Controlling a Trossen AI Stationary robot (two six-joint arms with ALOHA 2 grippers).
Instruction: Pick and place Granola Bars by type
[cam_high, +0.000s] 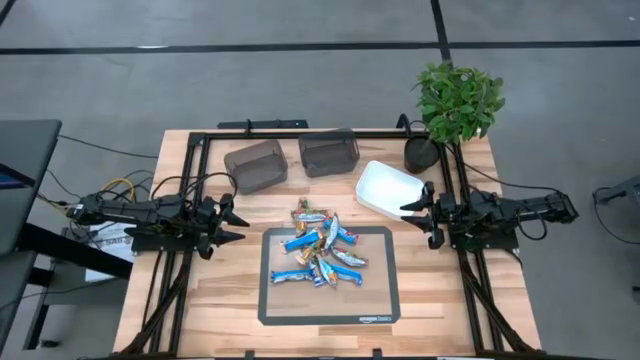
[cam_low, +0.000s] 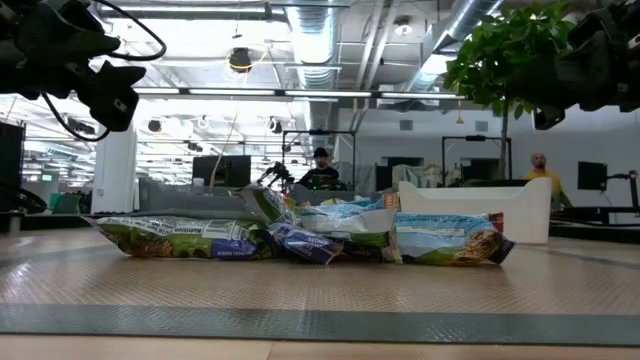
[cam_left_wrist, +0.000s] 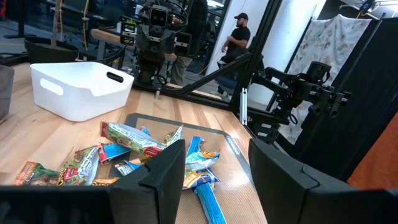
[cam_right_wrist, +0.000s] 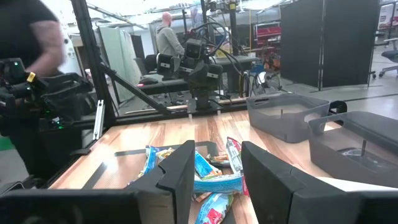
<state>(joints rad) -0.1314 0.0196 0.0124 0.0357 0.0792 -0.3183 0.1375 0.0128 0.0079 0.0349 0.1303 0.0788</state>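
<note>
Several granola bars (cam_high: 322, 250) lie heaped on a grey mat (cam_high: 380, 300) at the table's middle, their shiny wrappers mostly blue with tan, orange and green parts; the pile also shows in the low view (cam_low: 310, 238) and both wrist views (cam_left_wrist: 134, 155) (cam_right_wrist: 211, 171). My left gripper (cam_high: 238, 224) hovers open at the table's left side, left of the pile. My right gripper (cam_high: 408, 212) hovers open at the right side, next to the white tray (cam_high: 392, 188). Neither touches anything.
Two dark translucent bins (cam_high: 256, 165) (cam_high: 329, 152) stand at the table's far side. A potted plant (cam_high: 458, 100) stands at the far right corner. A black frame rims the table. People stand in the room beyond the table (cam_left_wrist: 237, 34).
</note>
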